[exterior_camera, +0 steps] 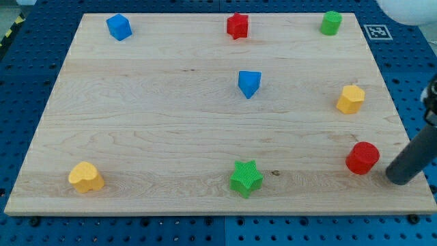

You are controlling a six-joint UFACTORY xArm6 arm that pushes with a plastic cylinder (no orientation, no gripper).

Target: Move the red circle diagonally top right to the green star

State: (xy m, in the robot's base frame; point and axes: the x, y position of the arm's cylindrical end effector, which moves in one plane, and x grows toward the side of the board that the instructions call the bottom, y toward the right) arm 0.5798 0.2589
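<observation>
- Wooden board (pixel 171 137) filling most of the frame, pale grain, set on a blue pegboard table (pixel 20 82).
- Dark rod slanting in from the right edge, my tip (pixel 398 179) down at lower right, just right of the red circle (pixel 362 158), narrow gap between, not clearly touching.
- No jaws on this tool, a plain rod, so nothing to spread or pinch; holding nothing.
- Red circle sitting lower right of the board, near the right edge, upright.
- Green star (pixel 246 178) at bottom centre, well apart from the red circle, off to its left and slightly lower.
- Yellow heart (pixel 85 178) lower left, close to the bottom edge.
- Yellow block (pixel 350 100) at mid right, looks hexagonal, above the red circle.
- Blue triangle (pixel 249 83) just above centre, pointing down.
- Blue block (pixel 119 27) upper left, angular, exact shape hard to call.
- Red star (pixel 237 26) top centre, hard by the top edge.
- Green block (pixel 331 22) upper right, looks like a cylinder.
- Marker tag (pixel 377 31) on the table beyond the board's upper right corner.
</observation>
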